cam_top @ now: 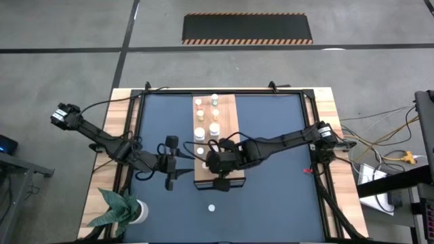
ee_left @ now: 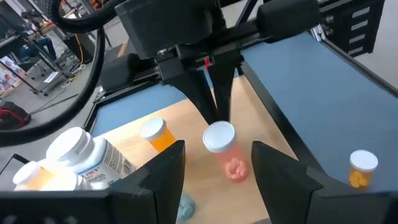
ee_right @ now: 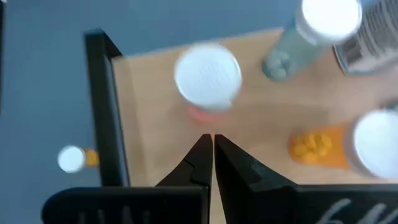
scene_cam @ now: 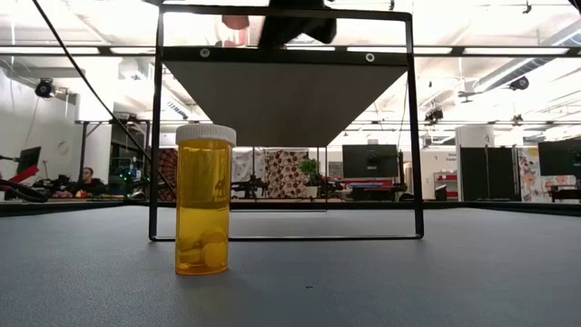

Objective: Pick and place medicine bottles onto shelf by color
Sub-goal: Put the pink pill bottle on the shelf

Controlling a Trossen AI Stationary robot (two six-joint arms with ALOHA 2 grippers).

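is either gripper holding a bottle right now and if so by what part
Nothing is held. The right gripper is shut and empty, above the shelf beside the pink bottle. The left gripper is open, its fingers pointing toward that bottle but stopping short of it.

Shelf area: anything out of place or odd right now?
One orange bottle stands alone on the mat, off the shelf, upright and not yet sorted. On the shelf the bottles look upright, nothing spilled. The right gripper is shut and empty just behind a pink bottle; the left gripper is open, facing it.
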